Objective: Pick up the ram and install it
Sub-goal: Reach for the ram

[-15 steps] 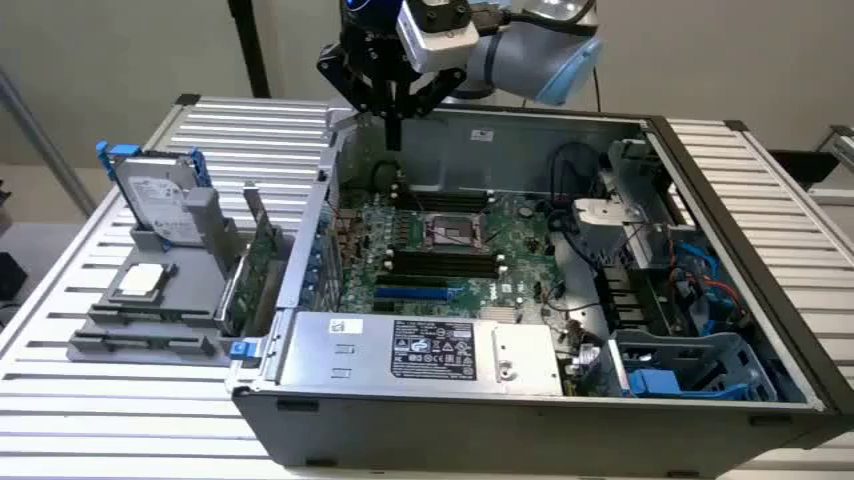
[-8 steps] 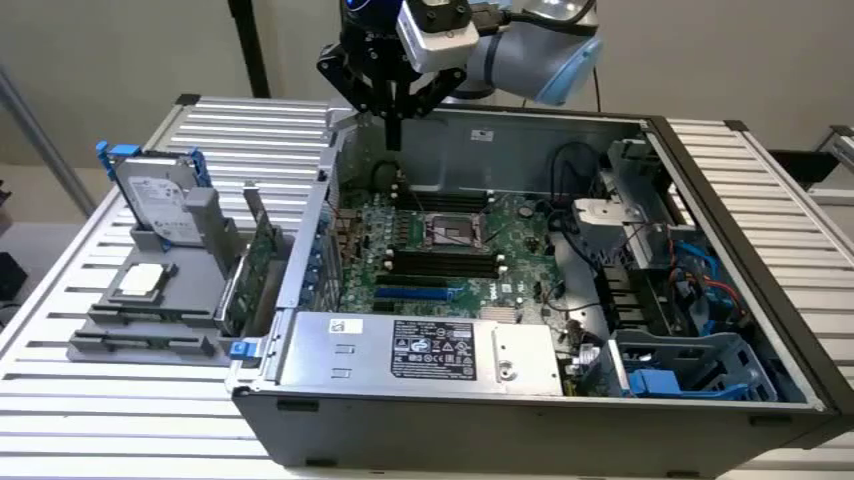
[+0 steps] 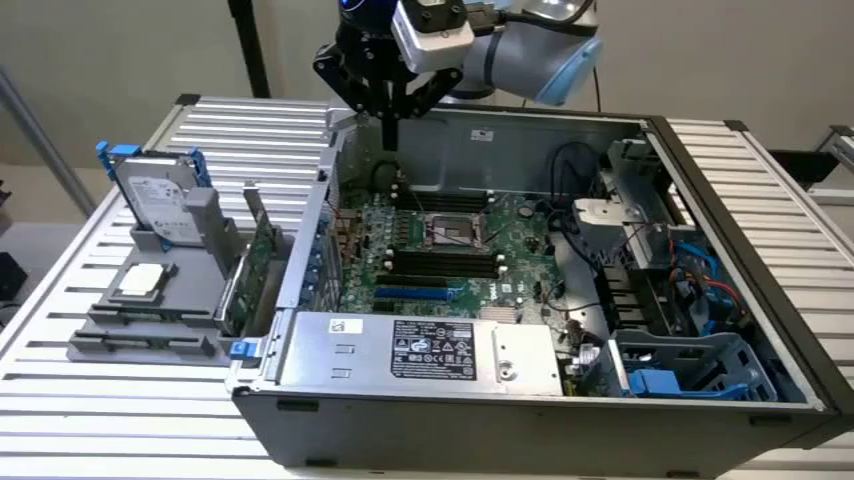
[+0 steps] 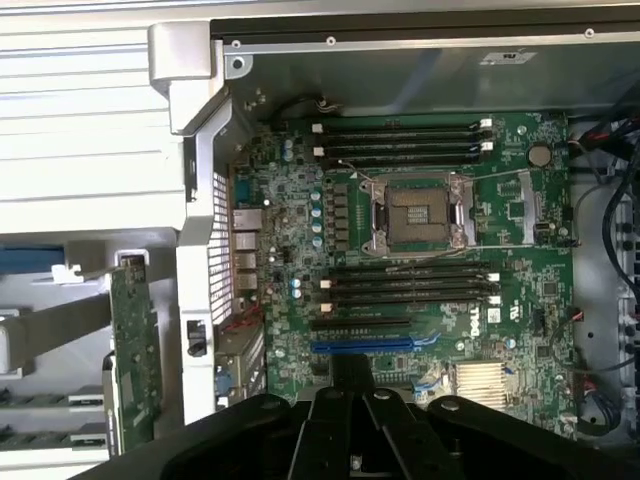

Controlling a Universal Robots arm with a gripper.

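My gripper (image 3: pixel 391 135) hangs above the back left corner of the open computer case (image 3: pixel 747 250). Its black fingers (image 4: pixel 350 385) are pressed together and shut, with nothing visible between them. In the wrist view it looks down on the green motherboard (image 4: pixel 500 210). Two banks of long black memory slots (image 4: pixel 400 140) (image 4: pixel 410 285) flank the CPU socket (image 4: pixel 418 215). The ram is out of view.
A grey rack (image 3: pixel 147 330) on the exterior view's left holds a hard drive (image 3: pixel 158 205), a CPU chip (image 3: pixel 140 281) and a large green expansion card (image 3: pixel 254 275). The power supply (image 3: pixel 420 350) sits at the case's front. Drive bays and cables (image 3: pixel 667 290) fill its right side.
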